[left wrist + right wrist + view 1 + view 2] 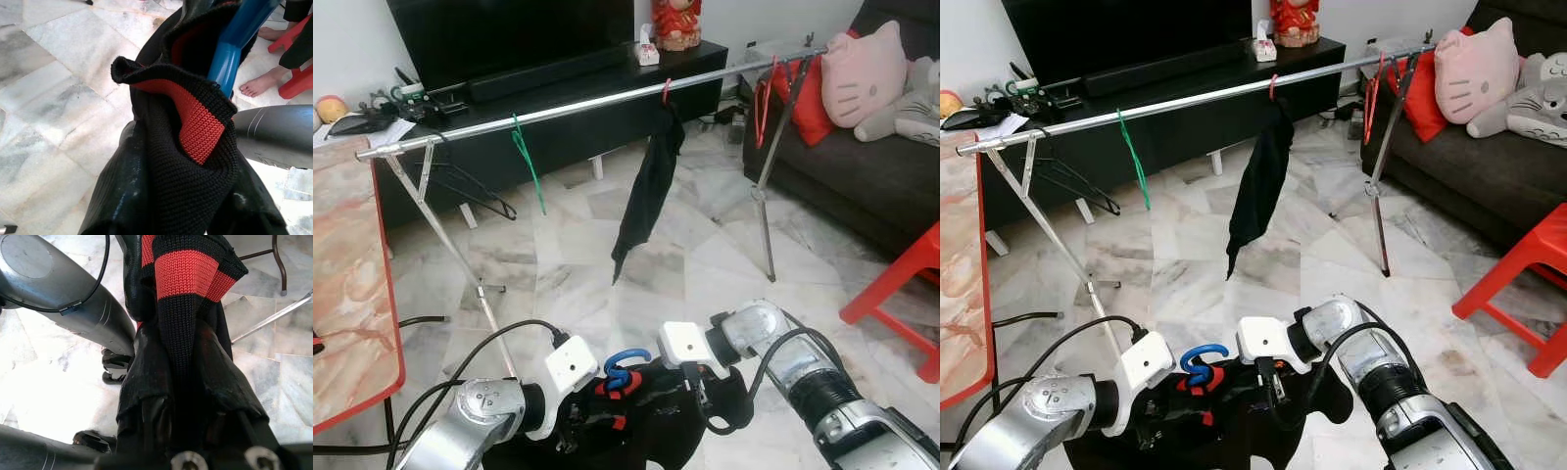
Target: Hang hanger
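A blue hanger (625, 369) carries a black knit garment with red stripes (651, 436), held low in front of me. My left gripper (186, 161) is shut on the knit collar beside the blue hanger's neck (234, 44). From the other side, my right gripper (183, 367) is shut on the striped fabric. The silver clothes rail (587, 106) runs across the room ahead, above and beyond the hanger. On it hang a green hanger (527, 162), a red hanger with a black cloth (651, 186), another red hanger (764, 98) and black hangers (460, 186).
A red-edged marble table (352, 294) stands at the left, a red stool (911, 284) at the right. A dark sofa with plush toys (891, 166) sits behind the rail's right leg (766, 196). Cables (421, 321) cross the floor. A person's bare foot (259, 83) is nearby.
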Tool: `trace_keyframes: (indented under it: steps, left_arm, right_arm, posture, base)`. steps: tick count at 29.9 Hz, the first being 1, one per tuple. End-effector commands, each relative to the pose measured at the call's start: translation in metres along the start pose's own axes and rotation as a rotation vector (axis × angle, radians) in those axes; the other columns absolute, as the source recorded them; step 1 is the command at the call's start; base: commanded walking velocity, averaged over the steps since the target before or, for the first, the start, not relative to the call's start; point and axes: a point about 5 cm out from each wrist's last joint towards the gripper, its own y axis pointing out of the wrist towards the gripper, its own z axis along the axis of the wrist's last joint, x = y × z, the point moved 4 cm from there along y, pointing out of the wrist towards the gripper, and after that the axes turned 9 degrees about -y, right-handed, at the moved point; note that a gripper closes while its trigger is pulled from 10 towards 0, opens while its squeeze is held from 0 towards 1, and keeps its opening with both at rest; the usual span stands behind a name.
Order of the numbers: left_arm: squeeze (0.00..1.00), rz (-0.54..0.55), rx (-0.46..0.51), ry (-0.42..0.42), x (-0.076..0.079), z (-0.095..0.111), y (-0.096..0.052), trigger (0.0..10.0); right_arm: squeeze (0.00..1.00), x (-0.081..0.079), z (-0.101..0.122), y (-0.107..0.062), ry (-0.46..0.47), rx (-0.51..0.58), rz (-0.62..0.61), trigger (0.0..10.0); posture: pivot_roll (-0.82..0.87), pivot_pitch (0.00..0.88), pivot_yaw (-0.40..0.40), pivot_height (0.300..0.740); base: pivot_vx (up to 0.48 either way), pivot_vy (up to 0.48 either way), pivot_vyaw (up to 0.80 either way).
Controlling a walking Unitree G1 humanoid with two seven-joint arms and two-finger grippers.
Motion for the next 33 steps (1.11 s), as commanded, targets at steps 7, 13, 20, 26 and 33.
trace_keyframes:
  steps: [7, 13, 20, 26, 33]
  left_arm:
    - [0.0, 0.024, -0.003, 0.015, -0.006, 0.002, 0.001, 0.0]
    - [0.0, 0.017, 0.002, 0.018, -0.006, 0.002, 0.001, 0.0]
    - [0.0, 0.02, 0.008, 0.02, -0.006, 0.002, 0.001, 0.0]
    - [0.0, 0.021, 0.003, 0.031, -0.007, 0.001, 0.002, 0.0]
    - [0.0, 0.027, -0.012, 0.038, -0.008, -0.003, 0.002, 0.0]
  right_arm:
    - [0.0, 0.003, 0.011, 0.007, -0.038, 0.045, -0.008, 0.0]
    - [0.0, 0.001, 0.01, 0.006, -0.033, 0.045, -0.001, 1.1]
    - [0.64, 0.0, 0.006, 0.006, -0.018, 0.032, -0.01, 10.0]
    - [1.0, 0.0, 0.009, 0.004, -0.018, 0.049, 0.002, 10.0]
    - [1.0, -0.007, 0.008, 0.002, -0.023, 0.048, 0.047, 10.0]
  posture:
    - [-0.07, 0.0, 0.051, 0.74]
    - [-0.08, 0.0, 0.057, 0.74]
    - [-0.08, 0.0, 0.061, 0.74]
    - [-0.08, 0.0, 0.063, 0.74]
    - [-0.09, 0.0, 0.064, 0.74]
  base:
    - [0.0, 0.0, 0.0]
    - [0.0, 0.0, 0.0]
    - [0.0, 0.0, 0.0]
    - [0.0, 0.0, 0.0]
    - [0.0, 0.0, 0.0]
